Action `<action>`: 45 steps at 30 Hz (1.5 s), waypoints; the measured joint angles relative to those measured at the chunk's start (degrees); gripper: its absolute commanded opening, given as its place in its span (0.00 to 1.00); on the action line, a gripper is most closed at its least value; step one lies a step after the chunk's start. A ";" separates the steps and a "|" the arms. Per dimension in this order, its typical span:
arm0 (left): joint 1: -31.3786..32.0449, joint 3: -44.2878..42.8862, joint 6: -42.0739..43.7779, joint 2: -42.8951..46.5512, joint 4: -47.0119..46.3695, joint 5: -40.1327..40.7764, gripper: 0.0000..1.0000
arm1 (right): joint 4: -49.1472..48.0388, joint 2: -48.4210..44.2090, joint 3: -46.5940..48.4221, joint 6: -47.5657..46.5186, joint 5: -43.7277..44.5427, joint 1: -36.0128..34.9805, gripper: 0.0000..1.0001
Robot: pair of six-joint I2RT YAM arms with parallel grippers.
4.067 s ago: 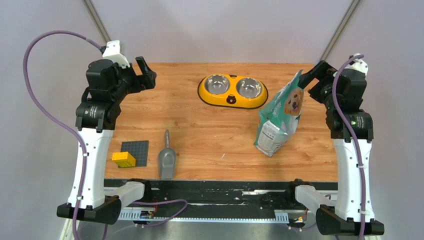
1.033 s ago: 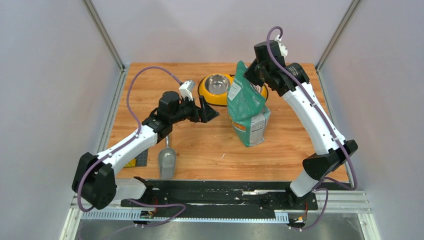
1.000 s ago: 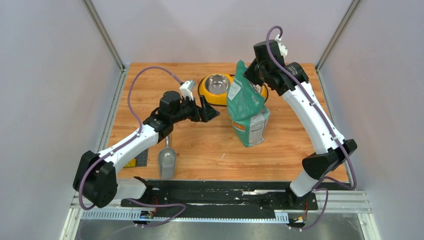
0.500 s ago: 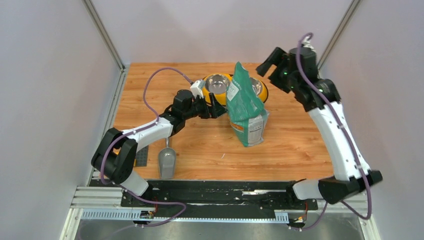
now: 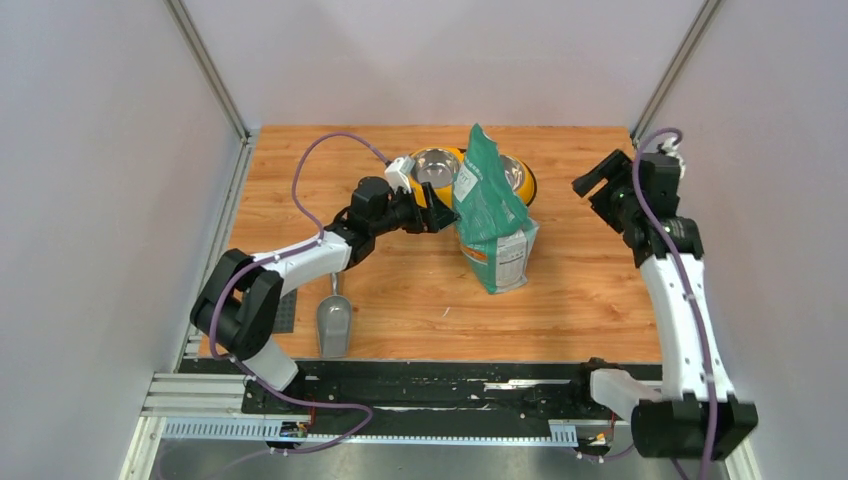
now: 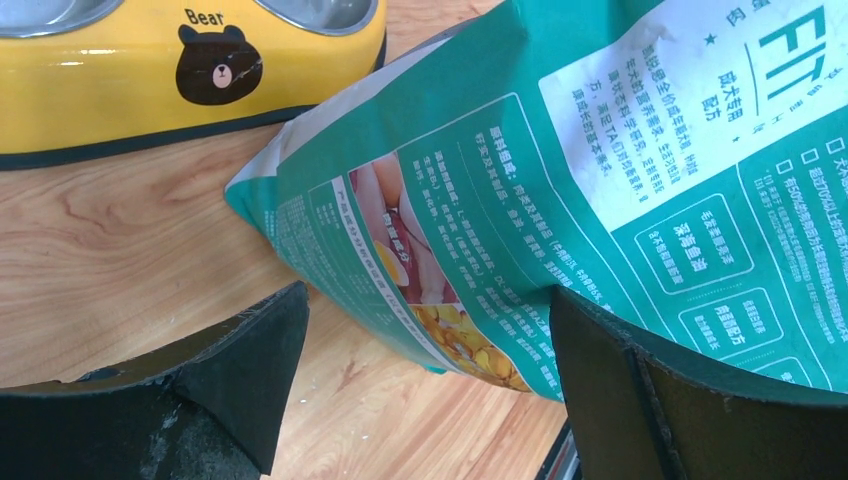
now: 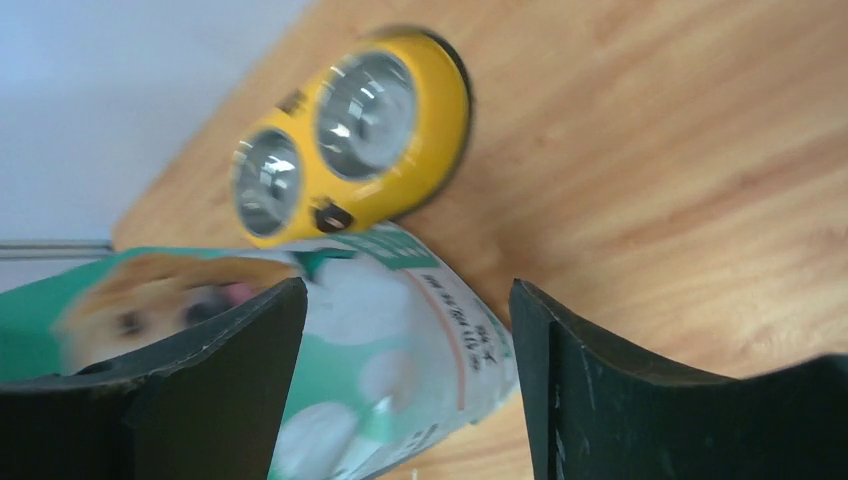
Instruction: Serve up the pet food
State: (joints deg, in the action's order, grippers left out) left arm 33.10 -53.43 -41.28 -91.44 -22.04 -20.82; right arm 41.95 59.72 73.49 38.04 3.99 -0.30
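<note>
**Robot body, 2 arms, matched build**

- L arm (image 5: 300, 262): white moulded link shells, blk rounded joint housings; small white cam block (image 5: 401, 172) at wrist.
- L cable (image 5: 330, 136): purple, round section, loose arc off wrist; 2nd purple run beside blk shoulder joint (image 5: 240, 312).
- R arm (image 5: 682, 312): same white/blk scheme, long white link, blk upper housings, blk base (image 5: 690, 427).
- R cable (image 5: 637, 175): purple, loops at wrist, then runs along white link.
- L gripper (image 6: 430, 300): 2 matte blk L fingers (image 6: 235, 375), wedge-shaped, pale scuffs and dust specks; ridge line on one.
- R gripper (image 7: 408, 290): 2 matte blk R fingers (image 7: 220, 390), curved upper edges, sharp corners.
</note>
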 measured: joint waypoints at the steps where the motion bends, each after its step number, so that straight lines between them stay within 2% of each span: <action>1: 0.00 -0.28 0.00 -0.31 -0.04 0.00 0.95 | -1.11 2.05 -2.99 0.17 -2.40 1.68 0.71; 8: -0.09 -1.51 -0.52 -3.28 -3.08 -3.02 0.93 | -8.35 14.99 -20.48 1.75 -17.57 9.14 0.63; 16: -0.22 -1.49 -1.77 -7.04 -11.34 -9.42 0.92 | -19.65 19.17 -30.91 4.02 -31.71 7.78 0.62; 25: -1.29 -0.94 -2.60 -6.80 -13.79 -8.66 0.92 | -27.69 19.15 -34.36 8.41 -30.99 0.15 0.61; 29: -2.32 -0.94 -3.17 -6.36 -14.08 -5.38 0.91 | -28.09 18.97 -34.99 10.71 -29.79 -5.55 0.62; 34: -2.38 0.66 -3.69 -4.87 -14.56 -1.49 0.91 | -26.64 18.01 -35.21 12.98 -28.83 -7.96 0.63; 38: -1.75 1.88 -2.43 -0.39 -8.57 1.77 0.92 | -20.63 14.29 -32.57 12.92 -25.44 -8.17 0.65; 42: -0.81 -1.40 1.88 6.34 6.47 7.30 0.94 | -13.49 7.96 -25.09 11.13 -19.96 -8.20 0.66; 45: -0.17 -8.61 5.86 10.82 18.45 10.93 0.94 | -10.49 4.07 -17.44 8.55 -18.10 -8.17 0.62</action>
State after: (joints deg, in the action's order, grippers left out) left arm 32.93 -62.04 -35.42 -80.62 -3.60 -9.89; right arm 31.46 63.79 56.05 46.59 -14.11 -8.47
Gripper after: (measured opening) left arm 0.939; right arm 0.655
